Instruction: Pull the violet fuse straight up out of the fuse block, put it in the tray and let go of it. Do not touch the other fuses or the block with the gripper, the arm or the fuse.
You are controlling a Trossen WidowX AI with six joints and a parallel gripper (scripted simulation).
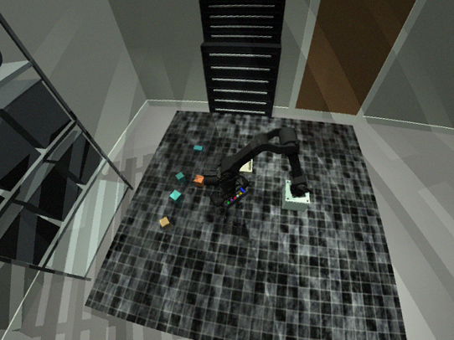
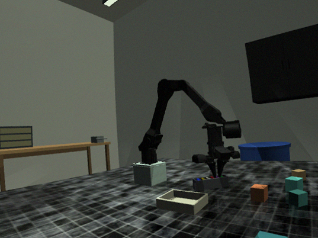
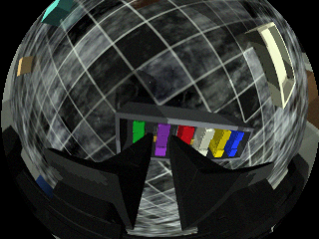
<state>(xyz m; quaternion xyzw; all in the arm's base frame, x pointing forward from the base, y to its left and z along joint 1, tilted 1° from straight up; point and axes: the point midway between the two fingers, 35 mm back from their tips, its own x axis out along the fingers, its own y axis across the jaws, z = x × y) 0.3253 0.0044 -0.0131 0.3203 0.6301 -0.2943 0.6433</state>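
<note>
Gripper (image 3: 161, 142) low over violet fuse (image 3: 162, 134)

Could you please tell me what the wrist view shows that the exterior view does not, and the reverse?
Only the wrist view shows the violet fuse lined up with the narrow gap between the open gripper fingers, with the green fuse on one side and the red fuse on the other. Only the exterior view shows the whole arm, its pedestal, the blue tub, and the fingertips close above the fuse block. Both show the fuse block, the tray and the orange cube.
</note>
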